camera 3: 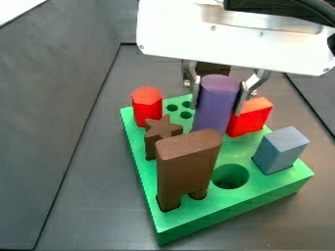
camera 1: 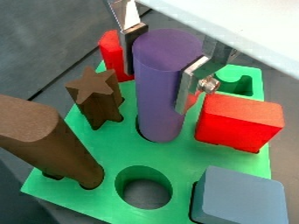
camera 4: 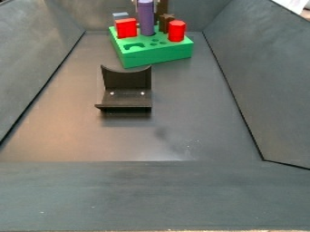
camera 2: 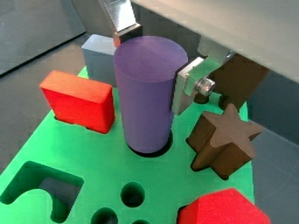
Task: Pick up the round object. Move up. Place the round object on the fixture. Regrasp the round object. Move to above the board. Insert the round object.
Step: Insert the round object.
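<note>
Over the board (camera 1: 117, 179), the peg (camera 1: 162, 83) stands part-seated in its round hole, gripper (camera 1: 163, 59) plates closed on it; the 2 plates could snag and tilt it.

Two red pieces (camera 3: 145, 101) — two brown (camera 3: 186, 172) — one purple peg (camera 3: 216, 102) — pincer (camera 3: 218, 80) above.

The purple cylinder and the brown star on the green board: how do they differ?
The purple cylinder is round, smooth and tall; the brown star is pointed and much shorter. The cylinder stands between the pincer's fingers, while the star stands free beside it. Both stand upright in the green board.
</note>
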You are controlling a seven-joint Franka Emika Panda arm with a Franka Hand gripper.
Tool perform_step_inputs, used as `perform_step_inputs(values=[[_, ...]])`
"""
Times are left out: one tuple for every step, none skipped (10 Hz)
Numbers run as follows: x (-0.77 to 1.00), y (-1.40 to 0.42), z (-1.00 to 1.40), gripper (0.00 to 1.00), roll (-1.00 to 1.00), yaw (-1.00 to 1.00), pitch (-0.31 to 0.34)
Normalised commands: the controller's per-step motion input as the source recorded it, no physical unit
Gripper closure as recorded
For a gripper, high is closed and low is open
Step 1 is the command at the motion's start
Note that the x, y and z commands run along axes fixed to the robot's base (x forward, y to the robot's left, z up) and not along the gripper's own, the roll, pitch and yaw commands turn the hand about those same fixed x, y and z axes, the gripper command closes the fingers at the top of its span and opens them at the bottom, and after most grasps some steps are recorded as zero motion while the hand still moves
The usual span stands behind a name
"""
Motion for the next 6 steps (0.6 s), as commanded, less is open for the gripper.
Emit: perform_step_inputs(values=[[0.00, 0.00, -0.65, 1.00, 0.02, 0.00, 0.000], [-0.05, 0.00, -0.62, 1.00, 0.02, 0.00, 0.000], [-0.17, 0.00, -0.61, 1.00, 0.00, 0.00, 0.000], [-0.06, 0.00, -0.61, 1.00, 0.00, 0.00, 0.000], [-0.03, 0.00, -0.64, 1.00, 0.00, 0.00, 0.000], [0.00, 0.00, -0.67, 1.00, -0.01, 0.00, -0.014]])
